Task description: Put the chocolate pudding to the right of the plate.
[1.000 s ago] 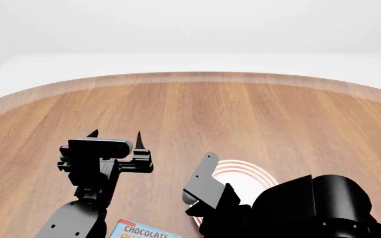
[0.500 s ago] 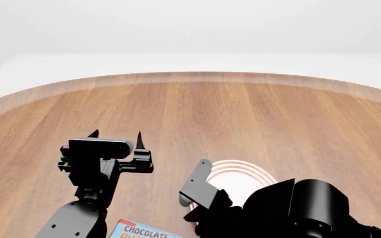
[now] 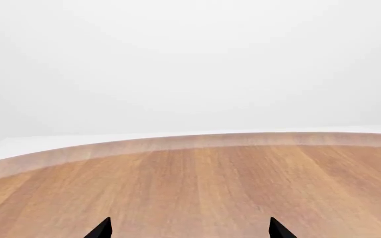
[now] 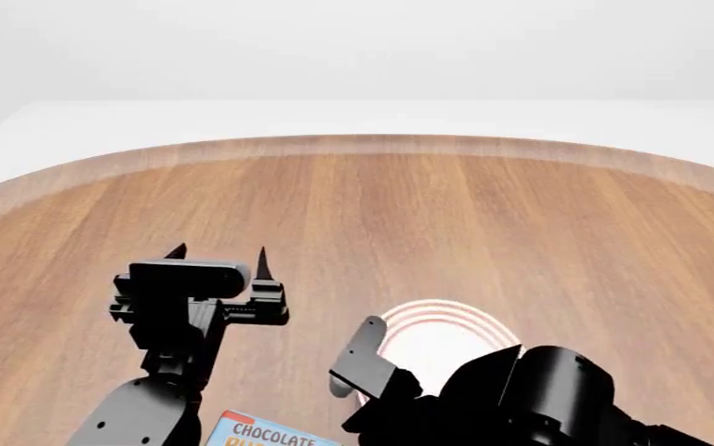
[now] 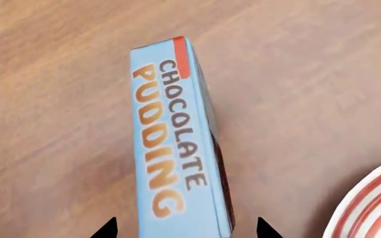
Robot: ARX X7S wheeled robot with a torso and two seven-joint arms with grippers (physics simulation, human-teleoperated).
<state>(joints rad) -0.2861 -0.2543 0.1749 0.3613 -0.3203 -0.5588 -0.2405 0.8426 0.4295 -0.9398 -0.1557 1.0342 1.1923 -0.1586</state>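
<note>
The chocolate pudding [image 5: 177, 148] is seen lying on the wooden bench [image 4: 456, 214] at the near edge, left of the plate [image 4: 438, 330]. The right gripper [image 5: 185, 230] is spread above the carton. Farther left, the left gripper [image 4: 218, 253] is held spread, empty.

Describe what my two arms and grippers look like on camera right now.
Both are matte black, with no cables or markings showing. The left gripper has a boxy body, ribbed rails and thin pointed fingertips. The right gripper shows only two black tips; its arm is bulky with rounded housings.

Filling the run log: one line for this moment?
right gripper: open, straddling chocolate pudding | left gripper: open, idle | plate: beside pudding
</note>
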